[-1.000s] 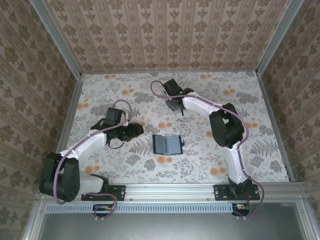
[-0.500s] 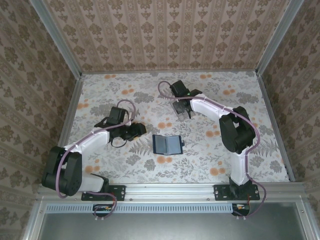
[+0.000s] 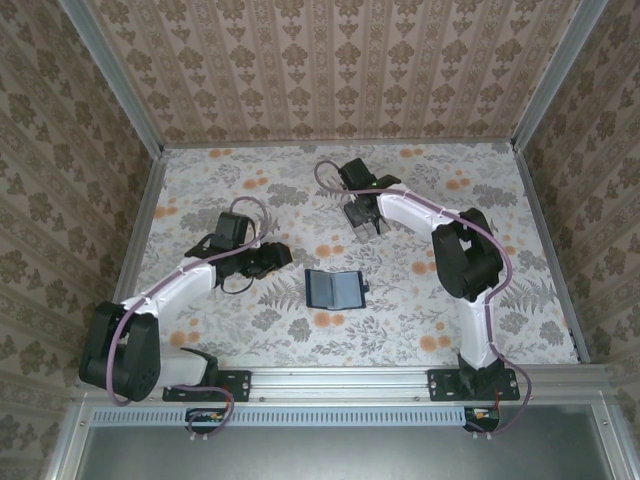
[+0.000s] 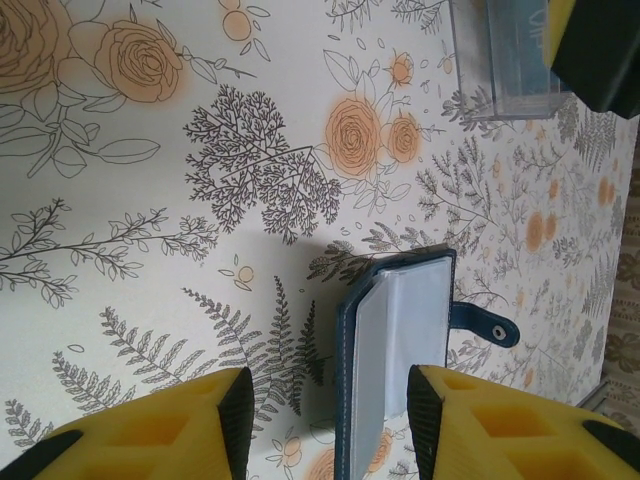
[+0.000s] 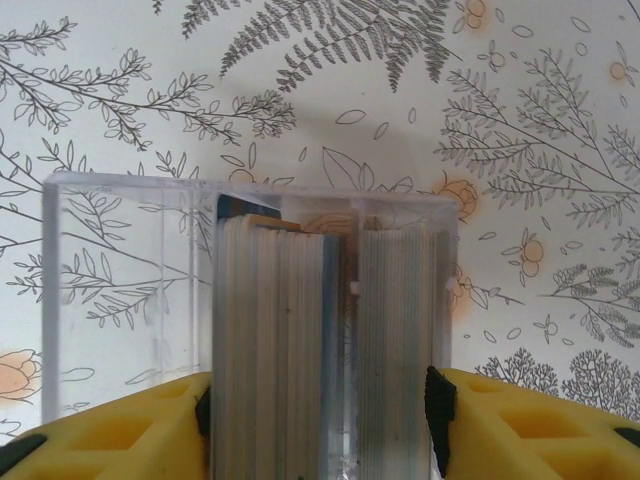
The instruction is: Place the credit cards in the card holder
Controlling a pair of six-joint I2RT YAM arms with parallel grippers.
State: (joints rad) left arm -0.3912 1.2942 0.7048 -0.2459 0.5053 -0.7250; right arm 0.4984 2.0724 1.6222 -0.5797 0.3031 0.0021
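Two grippers hang over the floral table (image 3: 200, 180). The left gripper (image 4: 328, 398) has its fingers spread with nothing between them, just above the open navy holder (image 4: 400, 350), which lies flat near the table's middle. The right gripper (image 5: 320, 400) straddles the cards (image 5: 275, 330) standing on edge in a clear rack (image 5: 120, 300) farther back; whether its fingers press the stack I cannot tell.

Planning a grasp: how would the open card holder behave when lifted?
Probably floppy: the card holder lies open at its fold, so the free half would likely swing. Flat and thin, it should slide when pushed, not tip.
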